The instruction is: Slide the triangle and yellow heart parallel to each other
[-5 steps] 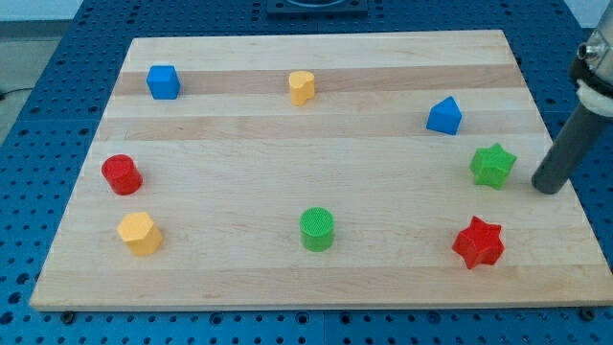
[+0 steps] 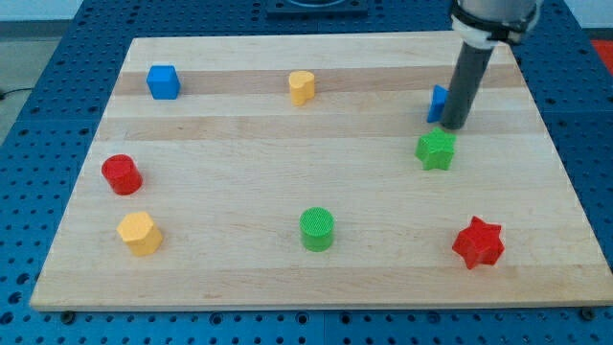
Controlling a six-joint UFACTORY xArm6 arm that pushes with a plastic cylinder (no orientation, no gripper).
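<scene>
The blue triangle (image 2: 437, 103) lies at the board's upper right, partly hidden behind my rod. The yellow heart (image 2: 302, 86) lies at the upper middle, far to its left. My tip (image 2: 452, 126) rests at the triangle's lower right side, touching or almost touching it, just above the green star (image 2: 436, 149).
A blue cube (image 2: 163, 81) sits at the upper left, a red cylinder (image 2: 123, 174) and a yellow hexagon block (image 2: 140, 233) at the left, a green cylinder (image 2: 317, 229) at the bottom middle, a red star (image 2: 478, 242) at the lower right. The wooden board (image 2: 287, 278) lies on a blue perforated table.
My tip has moved left and up from the board's right edge to the triangle. The green star has slid left and up. The triangle has moved up a little and turned.
</scene>
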